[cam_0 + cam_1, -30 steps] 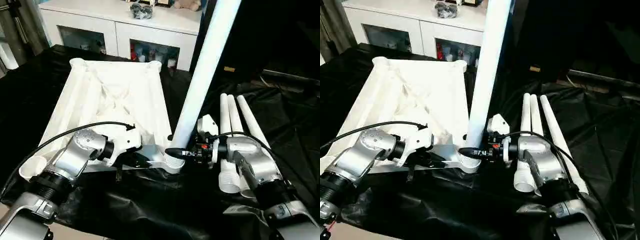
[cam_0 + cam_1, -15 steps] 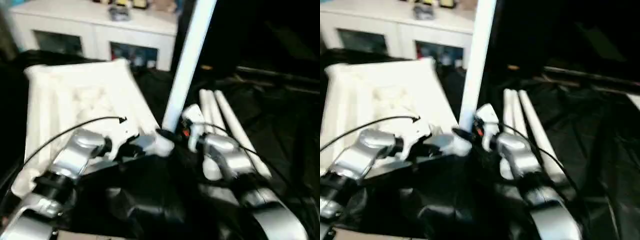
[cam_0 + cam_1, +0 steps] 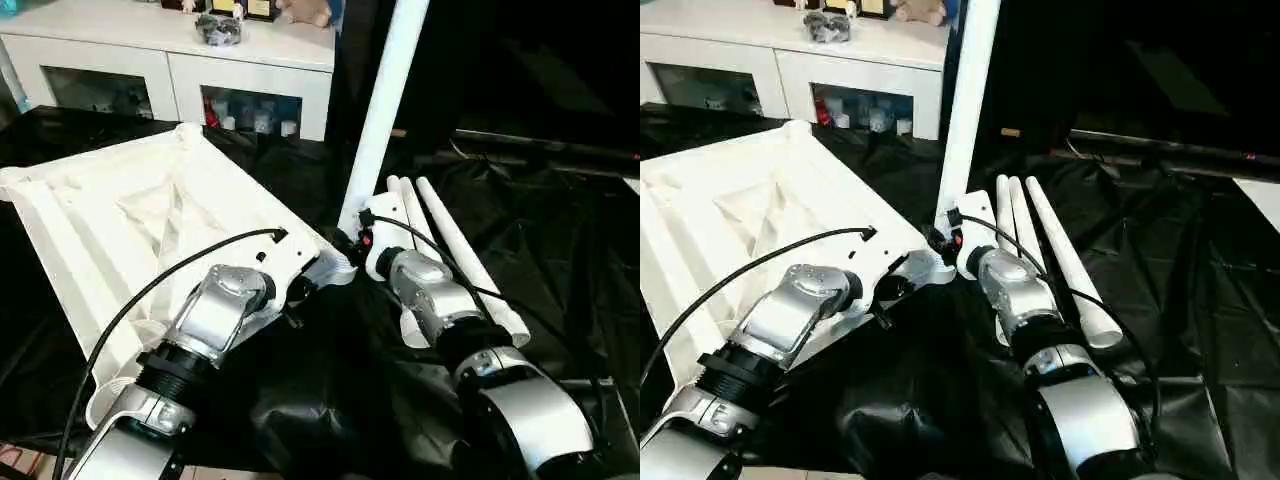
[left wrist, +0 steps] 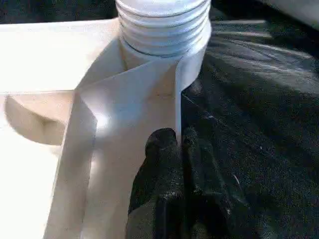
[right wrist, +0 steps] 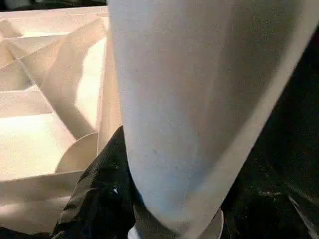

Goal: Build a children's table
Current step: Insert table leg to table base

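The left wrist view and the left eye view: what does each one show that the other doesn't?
The left wrist view alone shows the screw threads at the standing leg's foot and the left fingers shut against the socket wall. The left eye view alone shows the three spare legs, the white cabinet and both silver arms. Both show the tabletop lying underside up and the black sheet.

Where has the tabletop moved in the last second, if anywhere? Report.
Yes. The tabletop swung counter-clockwise: its far edge, earlier parallel to the cabinet, now slants nearer towards its left end.
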### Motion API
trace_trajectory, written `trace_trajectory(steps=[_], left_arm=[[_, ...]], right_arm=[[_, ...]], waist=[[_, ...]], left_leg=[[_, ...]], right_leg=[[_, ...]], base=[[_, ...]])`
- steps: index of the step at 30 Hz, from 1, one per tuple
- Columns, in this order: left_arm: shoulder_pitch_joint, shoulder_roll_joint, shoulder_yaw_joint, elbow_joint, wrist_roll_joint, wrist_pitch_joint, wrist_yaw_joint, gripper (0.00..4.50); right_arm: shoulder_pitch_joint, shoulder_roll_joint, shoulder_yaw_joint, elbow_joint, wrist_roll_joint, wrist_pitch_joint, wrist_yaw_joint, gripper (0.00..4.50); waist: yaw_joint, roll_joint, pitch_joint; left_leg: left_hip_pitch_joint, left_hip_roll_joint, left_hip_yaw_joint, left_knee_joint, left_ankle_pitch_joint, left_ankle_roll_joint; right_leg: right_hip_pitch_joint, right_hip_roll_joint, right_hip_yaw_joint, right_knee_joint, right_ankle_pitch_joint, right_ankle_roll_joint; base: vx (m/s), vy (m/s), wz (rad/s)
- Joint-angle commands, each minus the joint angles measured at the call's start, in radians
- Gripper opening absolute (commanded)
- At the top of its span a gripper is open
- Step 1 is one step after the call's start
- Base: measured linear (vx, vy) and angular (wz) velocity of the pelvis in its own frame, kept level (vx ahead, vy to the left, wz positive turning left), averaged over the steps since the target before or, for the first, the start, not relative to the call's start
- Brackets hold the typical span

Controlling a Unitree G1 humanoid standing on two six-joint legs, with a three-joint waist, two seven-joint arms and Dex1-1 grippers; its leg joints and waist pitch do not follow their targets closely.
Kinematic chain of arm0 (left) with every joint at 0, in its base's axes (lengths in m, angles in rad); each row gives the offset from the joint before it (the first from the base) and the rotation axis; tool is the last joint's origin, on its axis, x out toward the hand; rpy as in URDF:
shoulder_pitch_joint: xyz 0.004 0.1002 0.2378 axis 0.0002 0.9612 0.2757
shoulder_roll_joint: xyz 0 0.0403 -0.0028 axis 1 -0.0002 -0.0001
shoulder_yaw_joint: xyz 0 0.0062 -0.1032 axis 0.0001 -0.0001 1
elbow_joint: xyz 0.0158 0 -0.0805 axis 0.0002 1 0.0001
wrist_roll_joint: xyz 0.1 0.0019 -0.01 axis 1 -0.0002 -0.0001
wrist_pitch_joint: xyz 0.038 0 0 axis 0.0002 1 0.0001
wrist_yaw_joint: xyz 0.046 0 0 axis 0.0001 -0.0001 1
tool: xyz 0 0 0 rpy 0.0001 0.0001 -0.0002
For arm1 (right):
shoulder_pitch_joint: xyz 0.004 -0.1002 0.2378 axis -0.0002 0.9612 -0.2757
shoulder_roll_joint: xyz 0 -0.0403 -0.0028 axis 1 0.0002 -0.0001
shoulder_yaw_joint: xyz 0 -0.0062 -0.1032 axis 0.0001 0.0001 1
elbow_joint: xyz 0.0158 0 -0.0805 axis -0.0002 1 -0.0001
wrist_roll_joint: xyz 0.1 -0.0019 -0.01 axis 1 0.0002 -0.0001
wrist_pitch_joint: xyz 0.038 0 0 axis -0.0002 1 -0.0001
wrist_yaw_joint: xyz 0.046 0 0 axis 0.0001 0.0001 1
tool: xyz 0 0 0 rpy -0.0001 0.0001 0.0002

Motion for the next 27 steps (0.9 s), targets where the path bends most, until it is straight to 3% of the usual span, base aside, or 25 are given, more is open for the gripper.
trace_trajectory(steps=[1,2,3,4,5,6,7,8,12,17,20,27], left_arm=[[-0.034,-0.023,-0.018,-0.013,-0.001,0.005,0.001,0.00],[-0.034,-0.023,-0.018,-0.013,-0.001,0.005,0.000,0.00],[-0.035,-0.019,-0.018,-0.014,-0.001,0.001,-0.003,0.00],[-0.034,-0.017,-0.020,-0.014,-0.001,-0.005,-0.007,0.00],[-0.033,-0.013,-0.021,-0.017,-0.003,-0.009,-0.013,0.00],[-0.031,-0.009,-0.023,-0.020,-0.003,-0.015,-0.018,0.00],[-0.028,-0.004,-0.024,-0.025,-0.006,-0.025,-0.026,0.00],[-0.025,0.003,-0.026,-0.031,-0.010,-0.037,-0.035,0.00],[-0.014,0.021,-0.027,-0.053,-0.022,-0.048,-0.067,0.00],[-0.005,0.046,-0.031,-0.063,-0.024,-0.062,-0.092,0.00],[0.001,0.063,-0.033,-0.071,-0.026,-0.074,-0.109,0.00],[0.025,0.113,-0.045,-0.101,-0.042,-0.133,-0.190,0.00]], right_arm=[[0.051,0.046,0.030,0.120,-0.027,0.081,0.008,1.87],[0.050,0.047,0.029,0.121,-0.027,0.080,0.008,1.87],[0.045,0.052,0.021,0.124,-0.020,0.084,0.019,1.87],[0.041,0.054,0.018,0.127,-0.018,0.093,0.019,1.87],[0.038,0.056,0.015,0.125,-0.015,0.091,0.031,1.87],[0.035,0.057,0.017,0.126,-0.019,0.085,0.037,1.87],[0.031,0.057,0.014,0.128,-0.021,0.081,0.035,1.87],[0.027,0.057,0.006,0.131,-0.019,0.077,0.035,2.43],[0.013,0.053,-0.005,0.127,-0.019,0.061,0.054,2.77],[-0.001,0.047,-0.014,0.106,-0.017,0.048,0.100,3.36],[-0.006,0.040,-0.017,0.087,-0.013,0.042,0.124,3.46],[0.006,0.000,-0.017,0.004,-0.001,0.027,0.226,4.00]], waist=[[0.022,0.004,-0.023],[0.038,0.011,-0.042],[0.050,0.034,-0.045],[0.038,0.033,-0.043],[0.036,0.040,-0.044],[0.034,0.042,-0.043],[0.029,0.043,-0.043],[0.026,0.042,-0.045],[0.023,0.042,-0.049],[0.023,0.043,-0.052],[0.022,0.043,-0.062],[0.021,0.045,-0.065]], left_leg=[[0.030,0.003,-0.048,0.060,-0.301,0.021],[-0.084,0.022,-0.082,0.002,-0.107,0.024],[-0.074,0.039,-0.086,-0.037,-0.081,-0.001],[-0.043,0.044,-0.075,-0.058,-0.146,-0.005],[-0.022,0.043,-0.065,-0.062,-0.243,-0.003],[-0.018,0.043,-0.063,-0.063,-0.275,-0.004],[-0.024,0.044,-0.063,-0.067,-0.298,-0.006],[-0.031,0.046,-0.066,-0.070,-0.289,-0.010],[-0.031,0.051,-0.066,-0.071,-0.291,-0.016],[-0.033,0.052,-0.055,-0.068,-0.199,0.002],[-0.042,0.051,-0.052,-0.056,-0.064,0.028],[-0.042,0.051,-0.047,-0.047,-0.003,0.067]], right_leg=[[-0.061,-0.156,0.082,-0.240,-0.958,0.009],[0.053,-0.157,0.099,-0.174,-0.771,0.001],[0.045,-0.130,0.072,-0.161,-0.629,-0.022],[0.007,-0.076,0.050,-0.141,-0.406,-0.056],[-0.004,-0.067,0.047,-0.143,-0.360,-0.093],[-0.005,-0.069,0.049,-0.146,-0.367,-0.110],[0.002,-0.071,0.049,-0.151,-0.382,-0.125],[0.008,-0.069,0.049,-0.148,-0.369,-0.124],[0.009,-0.074,0.050,-0.147,-0.344,-0.135],[0.015,-0.070,0.052,-0.135,-0.187,-0.186],[0.028,-0.066,0.049,-0.109,0.027,-0.231],[0.035,-0.066,0.048,-0.096,0.155,-0.273]], base=[[0.094,-0.148,0.04],[0.129,-0.072,-0.41],[0.129,-0.072,-0.41],[0.080,-0.016,-0.26],[0.000,0.000,0.00],[0.000,0.000,0.00],[0.000,0.000,0.00],[0.000,0.000,0.00],[0.000,0.000,0.00],[0.000,0.000,0.00],[0.000,0.000,0.00],[0.000,0.000,0.00]])
